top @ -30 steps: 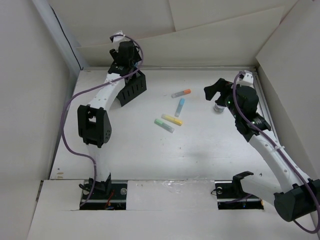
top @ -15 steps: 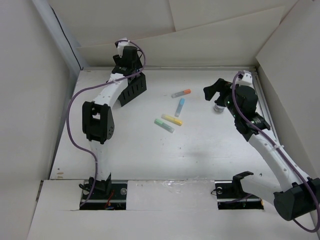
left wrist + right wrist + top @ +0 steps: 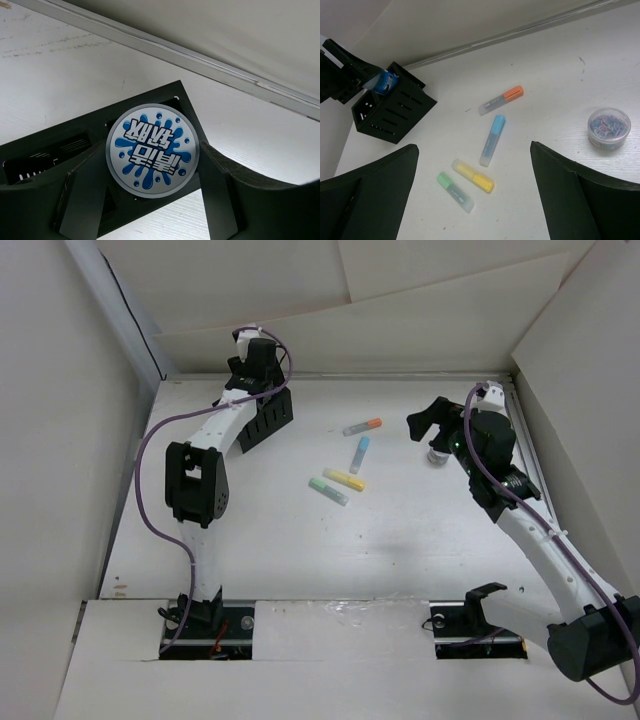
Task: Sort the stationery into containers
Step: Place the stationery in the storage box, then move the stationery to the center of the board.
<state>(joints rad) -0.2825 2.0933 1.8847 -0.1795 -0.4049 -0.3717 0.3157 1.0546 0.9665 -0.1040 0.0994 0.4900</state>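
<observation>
Left tool [image 3: 152, 167] clamps the round roll [image 3: 152, 150] directly over the black organiser [image 3: 55, 145].

layout: organiser [image 3: 268, 422] far left; roll [image 3: 152, 150] above it; markers [image 3: 343, 479] centre, right of organiser; clip tub [image 3: 438, 456] further right

The top external camera sits above and behind the arm bases and looks down on the whole table [image 3: 400, 540] from far off. The left wrist camera looks along the left gripper [image 3: 151, 165] toward the far wall at very close range. The round roll [image 3: 152, 135] clamped there and the black organiser [image 3: 45, 155] beneath fill its view. The right wrist camera sits higher and farther back, facing left across the table between the widely spread fingers of the right gripper [image 3: 474, 146]. All three views share the organiser [image 3: 265, 420] [image 3: 395, 110]. Top and right wrist views share the blue stick [image 3: 359, 454] [image 3: 491, 140] and the clip tub [image 3: 438, 455] [image 3: 608, 128].
</observation>
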